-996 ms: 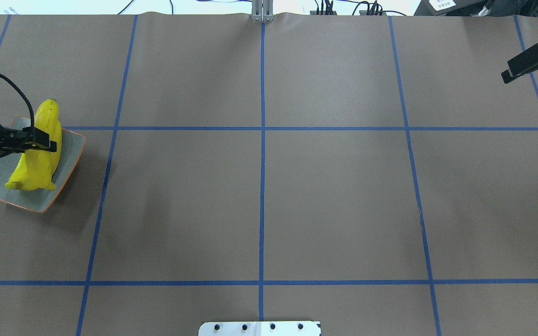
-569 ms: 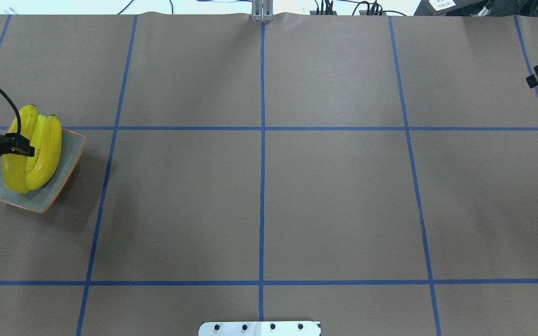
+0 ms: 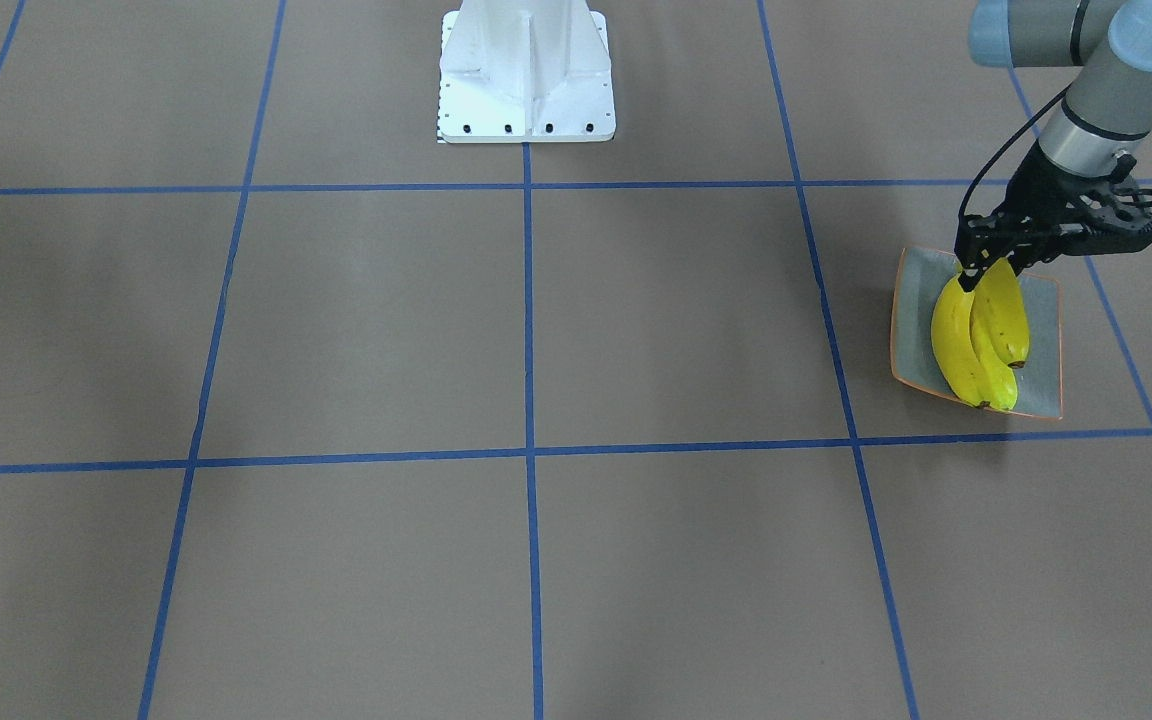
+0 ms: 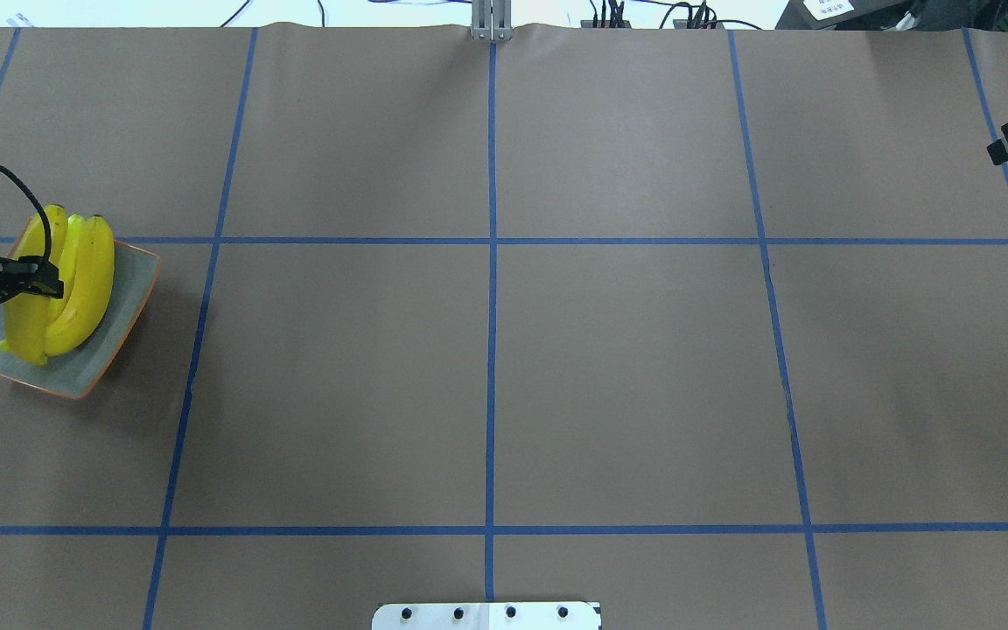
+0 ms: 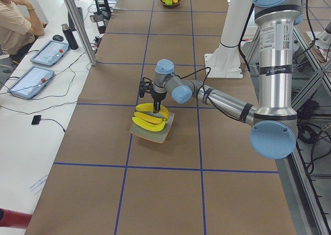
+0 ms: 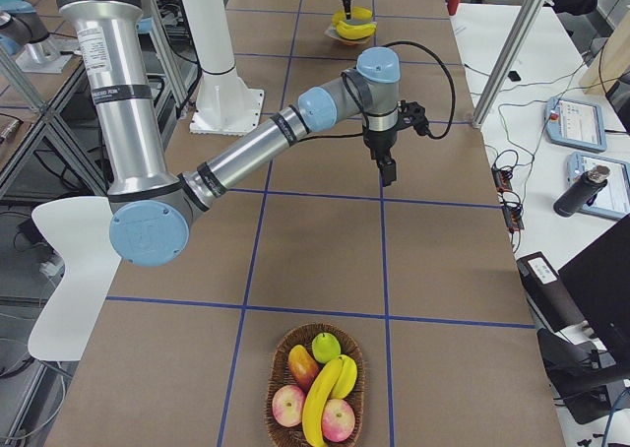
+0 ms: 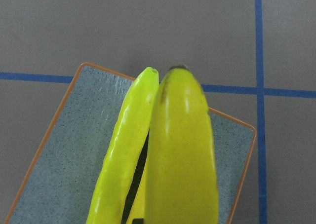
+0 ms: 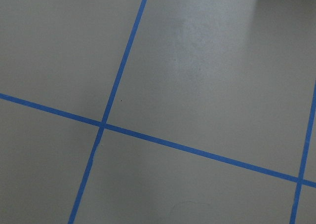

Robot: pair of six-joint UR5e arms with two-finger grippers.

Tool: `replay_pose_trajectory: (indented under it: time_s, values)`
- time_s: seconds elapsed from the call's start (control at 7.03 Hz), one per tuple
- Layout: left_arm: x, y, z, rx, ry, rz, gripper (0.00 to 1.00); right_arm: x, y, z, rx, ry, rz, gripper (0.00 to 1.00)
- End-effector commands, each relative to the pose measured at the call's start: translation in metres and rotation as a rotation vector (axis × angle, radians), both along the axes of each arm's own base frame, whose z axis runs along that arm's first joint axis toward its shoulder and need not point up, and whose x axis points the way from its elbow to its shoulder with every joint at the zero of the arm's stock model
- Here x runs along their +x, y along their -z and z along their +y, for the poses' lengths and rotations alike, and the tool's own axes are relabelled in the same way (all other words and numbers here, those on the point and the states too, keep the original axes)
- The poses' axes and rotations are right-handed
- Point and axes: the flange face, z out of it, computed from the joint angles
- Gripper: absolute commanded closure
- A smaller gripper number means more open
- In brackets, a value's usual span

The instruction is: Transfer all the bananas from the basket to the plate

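Observation:
The grey-green plate [image 4: 94,360] with an orange rim sits at the table's far left, also seen as the plate [image 3: 1042,345]. Three yellow bananas [image 4: 75,289] lie stacked on it. My left gripper [image 4: 38,276] is down over the plate, shut on the leftmost, top banana [image 7: 182,155], which rests against the others. From the front, the left gripper [image 3: 986,266] stands at the bananas' [image 3: 976,345] robot-side end. My right gripper [image 4: 999,150] hangs above the table's right edge, mostly out of frame, and its state does not show. The basket [image 6: 271,398] still holds two bananas [image 6: 320,408].
The basket also holds apples [image 6: 288,404] and a green fruit [image 6: 325,347], near the table's right end. A white mount plate [image 4: 486,616] sits at the near edge. Blue tape lines cross the brown table. A person sits at a side desk [image 5: 15,23].
My left gripper has come down and to the left with its banana, settling it on the plate beside the others. My right gripper has drawn back toward the right edge.

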Motion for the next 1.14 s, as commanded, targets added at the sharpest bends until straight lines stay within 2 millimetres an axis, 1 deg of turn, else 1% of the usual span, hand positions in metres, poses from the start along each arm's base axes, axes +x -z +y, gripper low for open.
replay_pose_trajectory:
  time_s: [0.0, 0.14, 0.28, 0.43, 0.57, 0.71, 0.85, 1.0]
  values:
    - [0.017, -0.004, -0.007, 0.019, 0.002, -0.032, 0.67, 0.000, -0.001, -0.002, -0.002, -0.003, 0.003, 0.00]
    - [0.020, -0.012, -0.012, 0.025, 0.013, -0.060, 0.64, 0.000, -0.001, -0.002, -0.003, -0.003, 0.003, 0.00]
    - [0.028, -0.011, -0.014, 0.035, 0.010, -0.066, 0.59, 0.000, -0.004, -0.004, -0.009, -0.004, 0.006, 0.00]
    - [0.035, -0.006, -0.016, 0.044, 0.002, -0.060, 0.51, 0.000, -0.007, -0.005, -0.015, -0.004, 0.007, 0.00]
    - [0.039, -0.004, -0.015, 0.049, -0.005, -0.058, 0.37, 0.000, -0.007, -0.006, -0.015, -0.005, 0.007, 0.00]
    - [0.039, -0.004, -0.017, 0.062, 0.006, -0.073, 0.18, 0.000, -0.007, -0.005, -0.016, -0.005, 0.008, 0.00]
    - [0.038, -0.005, -0.018, 0.078, 0.023, -0.089, 0.01, 0.000, -0.007, -0.006, -0.015, -0.005, 0.007, 0.00]
    - [0.037, -0.004, -0.018, 0.081, 0.025, -0.089, 0.01, 0.000, -0.006, -0.005, -0.014, -0.005, 0.006, 0.00]
